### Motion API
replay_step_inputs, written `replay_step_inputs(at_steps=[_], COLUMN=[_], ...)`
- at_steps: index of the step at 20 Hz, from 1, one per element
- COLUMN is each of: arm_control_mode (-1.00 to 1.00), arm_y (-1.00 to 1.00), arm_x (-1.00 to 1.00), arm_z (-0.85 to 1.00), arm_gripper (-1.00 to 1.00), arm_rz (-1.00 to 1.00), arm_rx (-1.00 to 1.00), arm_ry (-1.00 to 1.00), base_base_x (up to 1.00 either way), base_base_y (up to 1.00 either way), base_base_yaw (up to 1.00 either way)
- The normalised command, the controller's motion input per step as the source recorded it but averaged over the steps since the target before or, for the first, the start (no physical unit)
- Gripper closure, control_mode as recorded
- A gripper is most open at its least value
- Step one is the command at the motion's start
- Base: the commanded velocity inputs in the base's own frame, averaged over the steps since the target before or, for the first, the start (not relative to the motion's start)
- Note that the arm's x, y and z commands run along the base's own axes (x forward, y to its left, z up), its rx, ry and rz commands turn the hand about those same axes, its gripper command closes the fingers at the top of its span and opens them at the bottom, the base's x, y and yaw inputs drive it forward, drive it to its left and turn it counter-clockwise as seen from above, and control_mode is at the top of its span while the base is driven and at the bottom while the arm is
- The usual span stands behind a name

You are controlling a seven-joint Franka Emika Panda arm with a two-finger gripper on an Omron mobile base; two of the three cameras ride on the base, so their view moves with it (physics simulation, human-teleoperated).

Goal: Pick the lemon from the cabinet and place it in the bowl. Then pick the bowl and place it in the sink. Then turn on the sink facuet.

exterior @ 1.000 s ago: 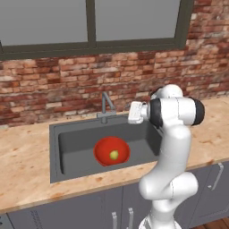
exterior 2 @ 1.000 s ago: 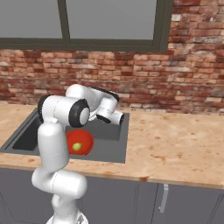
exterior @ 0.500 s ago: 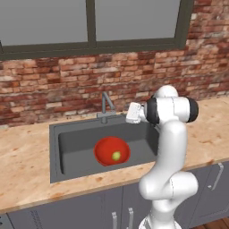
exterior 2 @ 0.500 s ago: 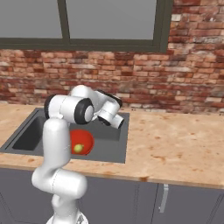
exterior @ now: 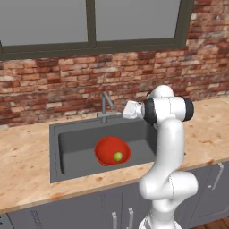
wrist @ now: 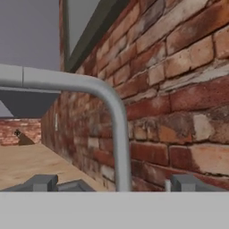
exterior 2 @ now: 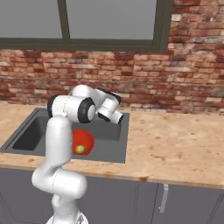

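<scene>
**Tap stage: claw at the faucet, jaws apart**

Left base view. One sink (exterior: 67, 147), dark grey, set in the counter (exterior: 22, 165). One bowl (exterior: 112, 151), red, on the sink floor. One lemon (exterior: 118, 156), inside the bowl. One faucet (exterior: 105, 106), upright at the sink's back rim, spout bent toward the basin. One gripper (exterior: 126, 109), just beside the faucet on its right, pointed at it; from this side it cannot be told whether it touches. By this layout the first two steps look done and the tap is what remains.

Right base view. Same bowl (exterior 2: 83, 141) and lemon (exterior 2: 80, 149) in the sink (exterior 2: 26, 135). One gripper (exterior 2: 118, 117), mostly hidden behind the arm, by the middle of the sink's back edge, near the brick wall (exterior 2: 175, 78).

Hand view. One faucet (wrist: 120, 143), its stem running straight up the middle between the fingertips (wrist: 42, 182), its top bending off to the left. The jaws stand wide apart, one each side of the stem, clamped on nothing. The stem's long axis lies across the line between the tips. The base lever lies below the picture's edge, so its direction from the claw cannot be told; the next move probably calls for going down the stem to it.
</scene>
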Motion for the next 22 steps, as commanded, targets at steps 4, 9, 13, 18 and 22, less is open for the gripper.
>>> replay_step_inputs(at_steps=[4,9,13,18,22], arm_control_mode=[-1.0,-1.0,-1.0,-1.0,-1.0], arm_y=[0.02,0.15,0.16,0.03,0.0], arm_x=[0.11,0.25,0.28,0.37,0.46], arm_z=[-0.13,-0.24,-0.16,-0.05,-0.03], arm_gripper=[-1.0,-1.0,-1.0,-1.0,-1.0], arm_rz=[0.0,-0.05,-0.09,-0.1,-0.1], arm_rx=[0.0,0.0,0.0,0.0,0.0], arm_ry=[0.03,0.0,0.0,0.0,0.0], base_base_x=[0.0,0.0,0.0,0.0,0.0], base_base_y=[0.0,0.0,0.0,0.0,0.0], base_base_yaw=[0.0,0.0,0.0,0.0,0.0])
